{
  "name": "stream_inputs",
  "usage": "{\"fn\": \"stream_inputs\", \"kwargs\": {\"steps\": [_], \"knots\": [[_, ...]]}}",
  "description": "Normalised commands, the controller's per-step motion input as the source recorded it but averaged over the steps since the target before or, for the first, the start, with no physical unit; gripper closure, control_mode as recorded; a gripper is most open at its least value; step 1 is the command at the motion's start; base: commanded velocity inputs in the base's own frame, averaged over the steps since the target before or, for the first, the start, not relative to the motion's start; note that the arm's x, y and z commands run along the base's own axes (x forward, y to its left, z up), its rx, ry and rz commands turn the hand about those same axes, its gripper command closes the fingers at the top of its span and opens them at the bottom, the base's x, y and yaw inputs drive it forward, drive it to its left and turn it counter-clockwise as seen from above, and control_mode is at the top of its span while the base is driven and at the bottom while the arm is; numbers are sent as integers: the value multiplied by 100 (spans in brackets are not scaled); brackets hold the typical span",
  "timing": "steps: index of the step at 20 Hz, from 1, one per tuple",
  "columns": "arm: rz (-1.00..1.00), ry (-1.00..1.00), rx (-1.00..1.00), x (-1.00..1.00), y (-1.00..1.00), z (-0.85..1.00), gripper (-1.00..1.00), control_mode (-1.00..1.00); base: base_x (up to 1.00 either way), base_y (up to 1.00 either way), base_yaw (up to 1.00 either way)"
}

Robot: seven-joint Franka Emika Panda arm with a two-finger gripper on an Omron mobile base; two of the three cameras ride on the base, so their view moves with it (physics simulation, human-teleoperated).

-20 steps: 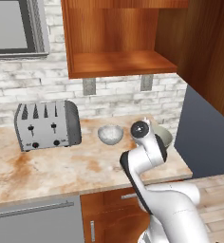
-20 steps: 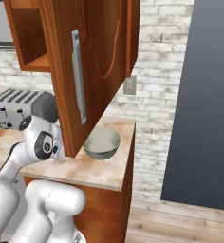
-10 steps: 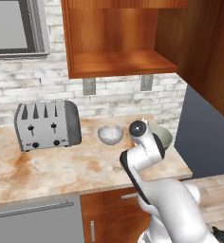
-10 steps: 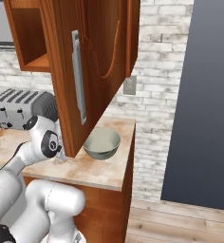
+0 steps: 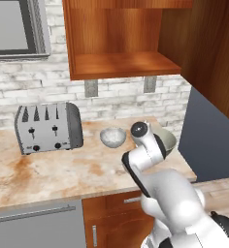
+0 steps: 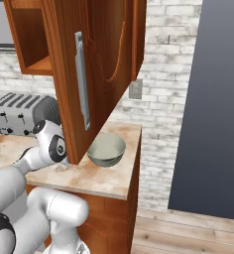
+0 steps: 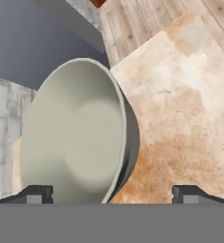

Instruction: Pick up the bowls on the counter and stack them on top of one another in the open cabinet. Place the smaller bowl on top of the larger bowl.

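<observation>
Two bowls stand on the counter (image 5: 48, 169): left base view shows the smaller bowl (image 5: 112, 137) left of the arm. Right base view shows the larger bowl (image 6: 106, 150) near the counter's end. Hand view: open fingers (image 7: 35, 194) straddle its rim, bowl towards the left finger

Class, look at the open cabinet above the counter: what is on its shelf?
The open cabinet shelf shows bare wood, no bowl yet. In the right base view its door covers most of the compartment.
</observation>
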Motion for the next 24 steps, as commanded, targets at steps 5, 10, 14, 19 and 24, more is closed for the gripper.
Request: {"fn": "stream_inputs", "kwargs": {"steps": [5, 10, 14, 19, 24], "knots": [[-3, 3, 3, 22, 0, -20, -100, -100, 0, 0, 0], [-3, 1, 3, 20, 0, -18, -100, -100, 0, 0, 0], [-2, -1, 1, 16, 0, -14, -100, -100, 0, 0, 0], [-3, 0, 1, 15, -1, -16, -100, -100, 0, 0, 0], [-3, 0, 1, 11, 0, -22, -100, -100, 0, 0, 0]]}}
